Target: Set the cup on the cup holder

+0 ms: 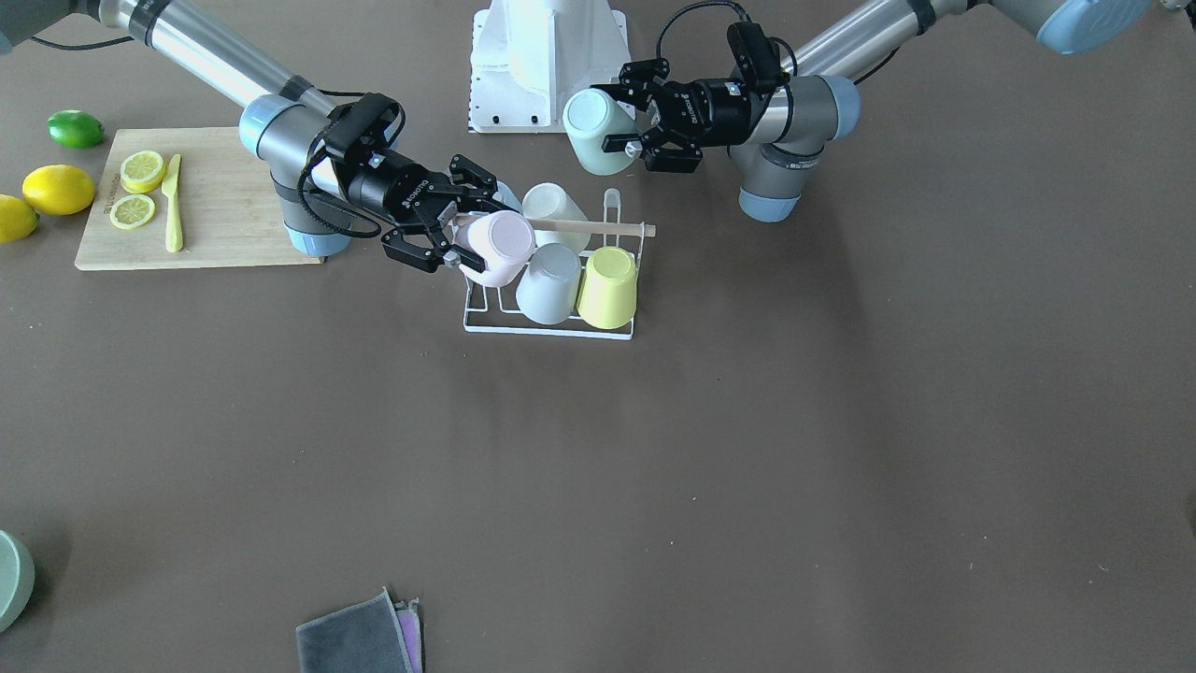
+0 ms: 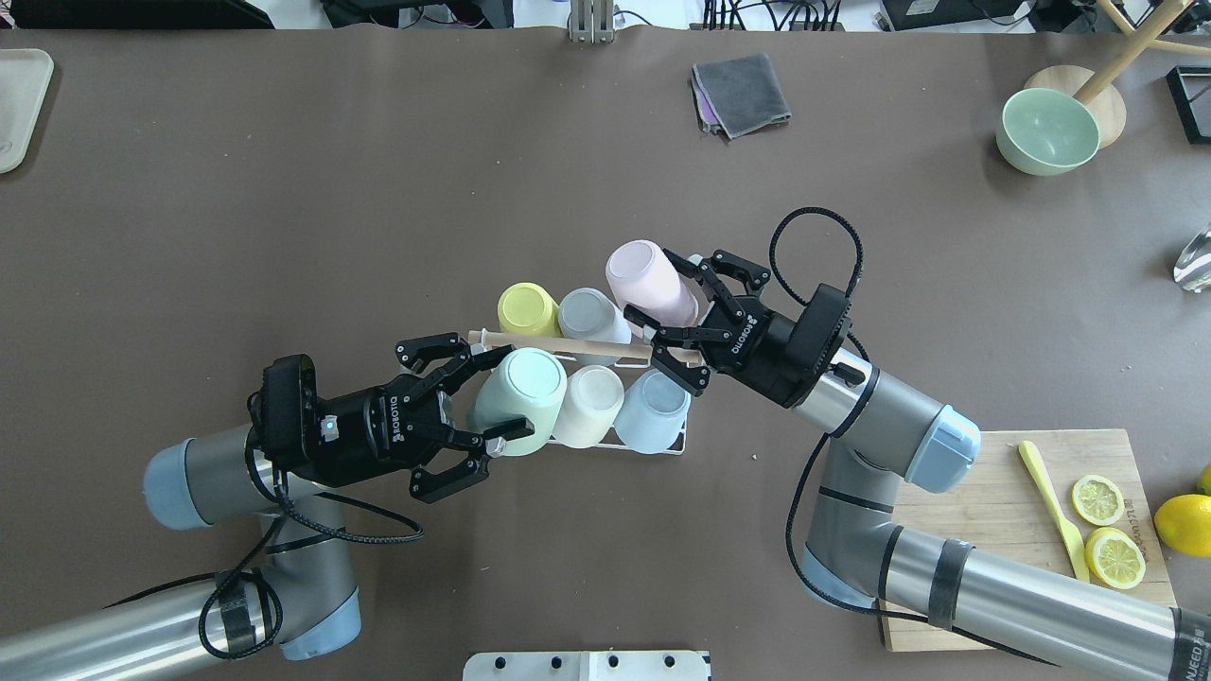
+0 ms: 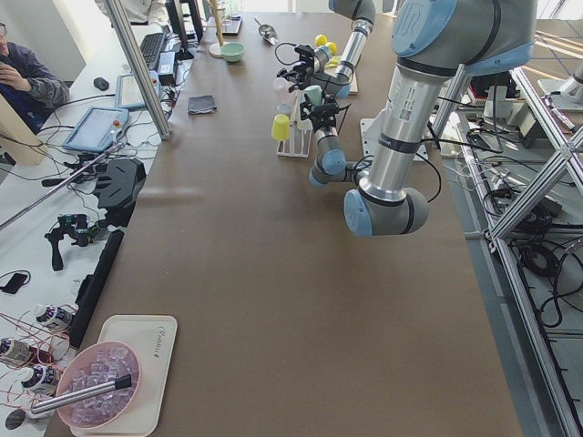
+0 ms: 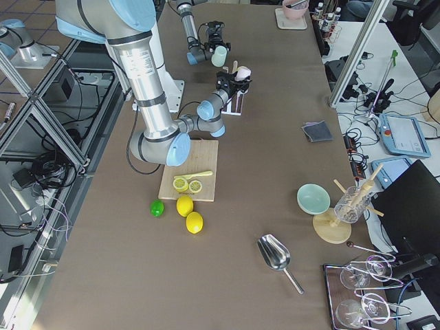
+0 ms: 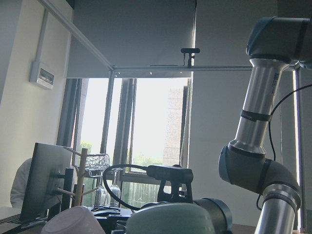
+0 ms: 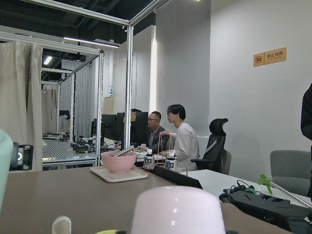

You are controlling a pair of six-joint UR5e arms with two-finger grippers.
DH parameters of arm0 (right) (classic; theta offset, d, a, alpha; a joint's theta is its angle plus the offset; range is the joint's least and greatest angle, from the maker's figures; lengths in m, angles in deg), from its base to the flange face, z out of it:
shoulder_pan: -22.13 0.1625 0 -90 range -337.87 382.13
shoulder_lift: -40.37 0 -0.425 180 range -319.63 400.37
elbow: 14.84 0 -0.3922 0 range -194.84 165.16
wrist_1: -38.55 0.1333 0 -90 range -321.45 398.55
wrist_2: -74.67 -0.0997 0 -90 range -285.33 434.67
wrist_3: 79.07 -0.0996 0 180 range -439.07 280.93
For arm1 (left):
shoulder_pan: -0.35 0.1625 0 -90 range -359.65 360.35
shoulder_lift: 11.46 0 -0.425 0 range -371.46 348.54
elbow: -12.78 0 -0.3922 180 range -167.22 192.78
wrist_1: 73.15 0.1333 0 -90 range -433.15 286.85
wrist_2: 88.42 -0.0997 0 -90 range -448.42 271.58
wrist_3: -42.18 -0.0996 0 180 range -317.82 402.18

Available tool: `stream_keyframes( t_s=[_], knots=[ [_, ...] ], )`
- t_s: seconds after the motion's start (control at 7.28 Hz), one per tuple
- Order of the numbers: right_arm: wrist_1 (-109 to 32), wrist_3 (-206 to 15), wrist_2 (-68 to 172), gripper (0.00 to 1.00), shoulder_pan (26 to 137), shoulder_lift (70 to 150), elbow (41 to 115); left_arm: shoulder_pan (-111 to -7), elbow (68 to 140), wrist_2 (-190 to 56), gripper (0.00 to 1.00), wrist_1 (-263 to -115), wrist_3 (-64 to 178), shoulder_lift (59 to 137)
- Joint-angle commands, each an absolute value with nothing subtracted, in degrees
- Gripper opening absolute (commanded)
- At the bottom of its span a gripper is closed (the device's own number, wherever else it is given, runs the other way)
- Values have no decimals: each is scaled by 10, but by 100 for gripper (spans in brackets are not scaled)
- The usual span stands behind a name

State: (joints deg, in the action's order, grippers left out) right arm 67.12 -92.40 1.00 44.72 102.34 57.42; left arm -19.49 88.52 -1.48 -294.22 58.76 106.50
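Note:
The cup holder (image 2: 629,352) is a white wire rack with a wooden bar, at the table's middle; it also shows in the front view (image 1: 551,330). A yellow cup (image 2: 523,309) and a grey cup (image 2: 588,314) hang upside down on its far row, a white cup (image 2: 589,405) and a light blue cup (image 2: 653,410) on its near row. My left gripper (image 2: 509,390) is shut on a mint green cup (image 2: 518,395), held above the near row's left end. My right gripper (image 2: 659,295) is shut on a pink cup (image 2: 648,282), tilted over the far row's right end.
A wooden cutting board (image 2: 993,492) with lemon slices (image 2: 1097,499) and a yellow knife (image 2: 1050,506) lies by the right arm's base; whole lemons (image 1: 58,189) and a lime (image 1: 75,128) lie beside it. A grey cloth (image 2: 743,93) and a green bowl (image 2: 1048,130) sit at the far side.

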Motion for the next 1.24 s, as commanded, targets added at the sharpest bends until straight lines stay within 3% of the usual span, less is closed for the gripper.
stream_keyframes(
  t_s=[0.0, 0.27, 0.82, 1.1],
  knots=[
    [678, -916, 10, 60, 444, 1024, 570, -213, 872, -25, 9, -2942, 587, 1067],
    [678, -923, 11, 96, 446, 1029, 571, -214, 858, -25, 9, -2942, 586, 1072],
    [675, -926, 6, 100, 469, 1034, 580, -212, 841, -33, 10, -2945, 587, 1085],
    [577, -987, -101, 100, 521, 1077, 636, -213, 841, -33, 10, -2950, 587, 1083]
  ],
)
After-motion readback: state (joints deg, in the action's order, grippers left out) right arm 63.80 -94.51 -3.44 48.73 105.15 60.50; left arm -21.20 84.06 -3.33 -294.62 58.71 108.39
